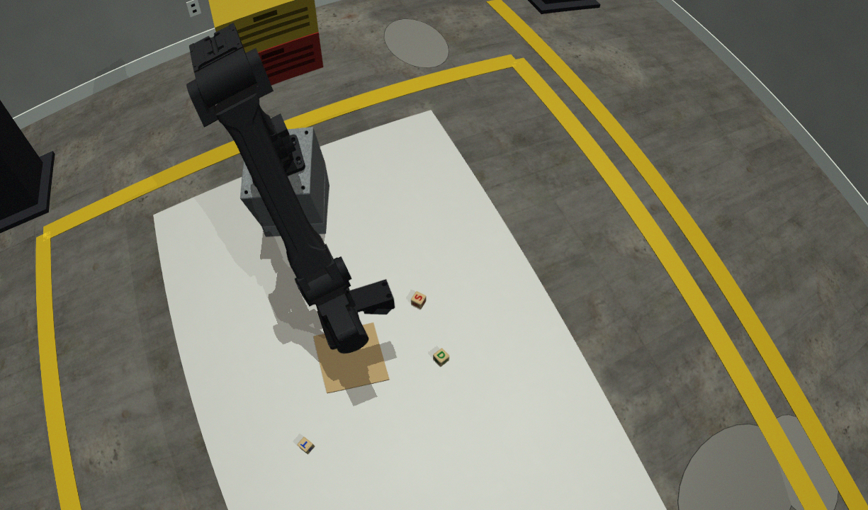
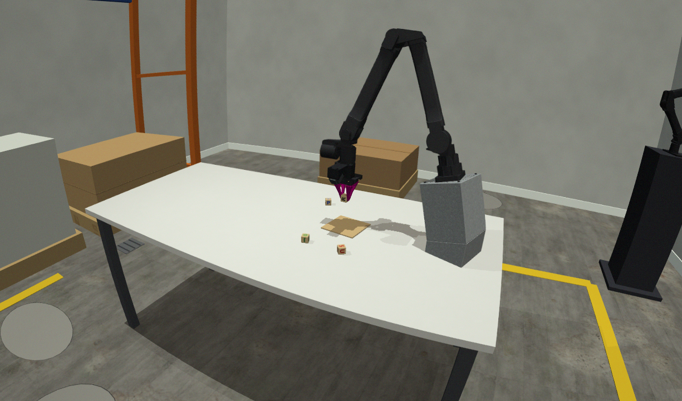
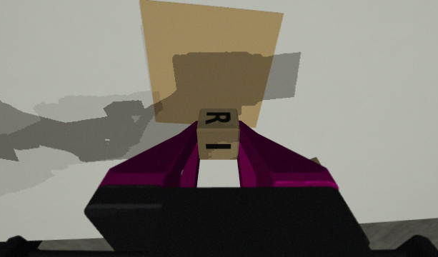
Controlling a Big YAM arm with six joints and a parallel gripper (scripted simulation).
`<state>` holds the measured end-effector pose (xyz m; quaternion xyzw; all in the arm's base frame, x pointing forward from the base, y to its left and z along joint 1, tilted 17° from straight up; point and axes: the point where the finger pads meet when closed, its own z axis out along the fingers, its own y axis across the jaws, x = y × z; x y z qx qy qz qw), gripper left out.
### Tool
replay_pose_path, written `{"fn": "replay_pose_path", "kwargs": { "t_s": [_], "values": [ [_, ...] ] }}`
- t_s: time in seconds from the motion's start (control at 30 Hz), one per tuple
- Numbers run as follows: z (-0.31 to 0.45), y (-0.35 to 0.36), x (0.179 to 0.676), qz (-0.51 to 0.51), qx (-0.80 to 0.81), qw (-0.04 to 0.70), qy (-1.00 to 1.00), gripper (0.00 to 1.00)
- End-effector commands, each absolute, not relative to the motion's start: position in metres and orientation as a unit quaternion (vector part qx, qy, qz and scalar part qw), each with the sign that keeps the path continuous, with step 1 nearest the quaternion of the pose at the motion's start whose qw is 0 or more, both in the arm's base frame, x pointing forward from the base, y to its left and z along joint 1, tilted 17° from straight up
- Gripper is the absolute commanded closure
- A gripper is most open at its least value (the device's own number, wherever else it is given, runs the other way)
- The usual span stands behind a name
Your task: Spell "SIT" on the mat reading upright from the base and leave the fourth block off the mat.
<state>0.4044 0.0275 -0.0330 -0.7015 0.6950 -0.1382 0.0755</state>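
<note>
1 pincer-held [image 3: 218, 143] R/I block [image 3: 218, 133]

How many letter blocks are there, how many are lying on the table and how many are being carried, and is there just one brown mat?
Blocks lying on the table: 3 (S, D, T)
Blocks carried in the tool: 1 (I block)
Brown mats: 1
Total: 5

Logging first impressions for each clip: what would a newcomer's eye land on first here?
The tall black arm folds over the white table, its magenta-fingered gripper shut on a small block that shows an R and an I, held in the air above the tan mat. Three more blocks, S, D and T, lie scattered off the mat.
</note>
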Motion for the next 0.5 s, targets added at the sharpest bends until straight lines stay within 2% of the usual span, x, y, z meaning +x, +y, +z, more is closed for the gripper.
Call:
{"fn": "replay_pose_path", "kwargs": {
  "t_s": [0.0, 0.47],
  "values": [
    [-0.037, 0.023, 0.406, -0.131, -0.731, 0.061, 0.666, 0.78],
    [-0.05, 0.022, 0.421, -0.142, -0.729, 0.073, 0.666, 0.78]
  ]
}}
